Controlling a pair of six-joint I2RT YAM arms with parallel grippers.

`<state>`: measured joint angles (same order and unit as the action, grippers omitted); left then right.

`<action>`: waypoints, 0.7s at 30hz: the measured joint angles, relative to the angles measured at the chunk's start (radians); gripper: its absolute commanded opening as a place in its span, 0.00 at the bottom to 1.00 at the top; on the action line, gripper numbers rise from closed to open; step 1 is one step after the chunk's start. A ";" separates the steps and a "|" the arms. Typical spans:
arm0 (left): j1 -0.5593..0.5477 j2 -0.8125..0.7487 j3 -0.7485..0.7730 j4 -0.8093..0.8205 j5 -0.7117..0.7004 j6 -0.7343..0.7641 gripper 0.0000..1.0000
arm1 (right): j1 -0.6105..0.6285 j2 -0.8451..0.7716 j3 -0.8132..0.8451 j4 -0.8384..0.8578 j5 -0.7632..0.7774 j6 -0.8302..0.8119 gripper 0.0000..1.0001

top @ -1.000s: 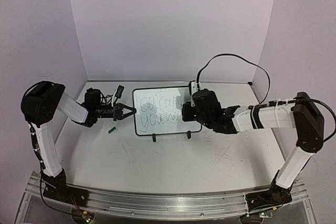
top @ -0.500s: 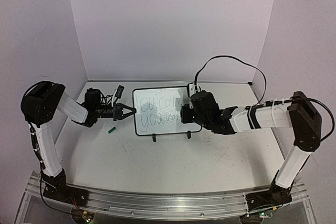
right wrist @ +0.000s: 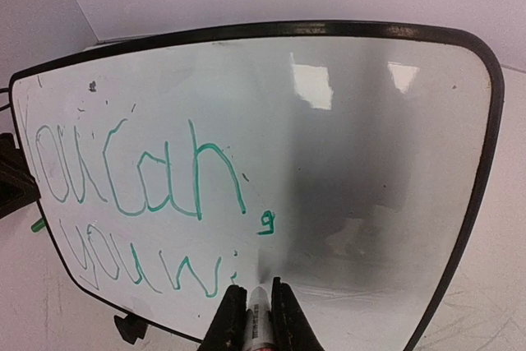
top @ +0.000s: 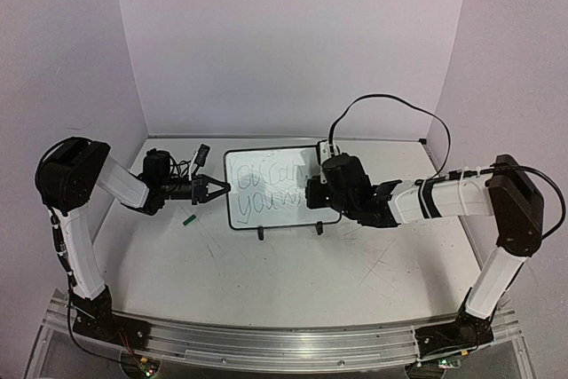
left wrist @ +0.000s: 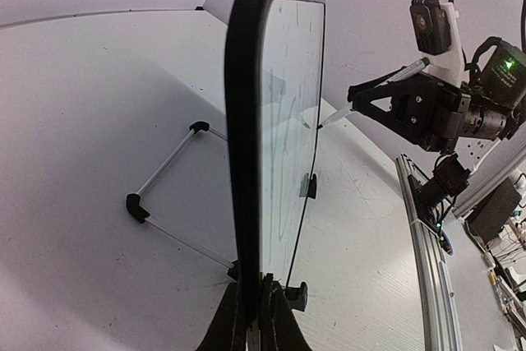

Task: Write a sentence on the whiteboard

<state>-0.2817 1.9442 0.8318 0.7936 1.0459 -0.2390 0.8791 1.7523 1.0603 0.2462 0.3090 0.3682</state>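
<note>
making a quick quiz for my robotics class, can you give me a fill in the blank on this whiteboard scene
1. The right tool is shut on a ____ whose tip is at the whiteboard.
2. From the top camera, the left tool clamps the whiteboard's ____ edge.
3. The sentence is written in ____ ink.
4. Its top line reads "you ____".

Missing words: marker, left, green, can.
</note>
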 measured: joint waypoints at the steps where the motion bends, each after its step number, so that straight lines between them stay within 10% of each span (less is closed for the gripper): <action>1: 0.000 0.000 0.000 0.000 0.000 0.000 0.00 | 0.000 0.000 0.000 0.000 0.001 -0.001 0.00; 21: 0.000 0.000 0.000 -0.001 0.000 0.001 0.00 | -0.006 0.000 0.047 0.006 0.017 -0.035 0.00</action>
<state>-0.2817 1.9442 0.8318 0.7929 1.0458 -0.2377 0.8729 1.7523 1.1073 0.2519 0.3261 0.3334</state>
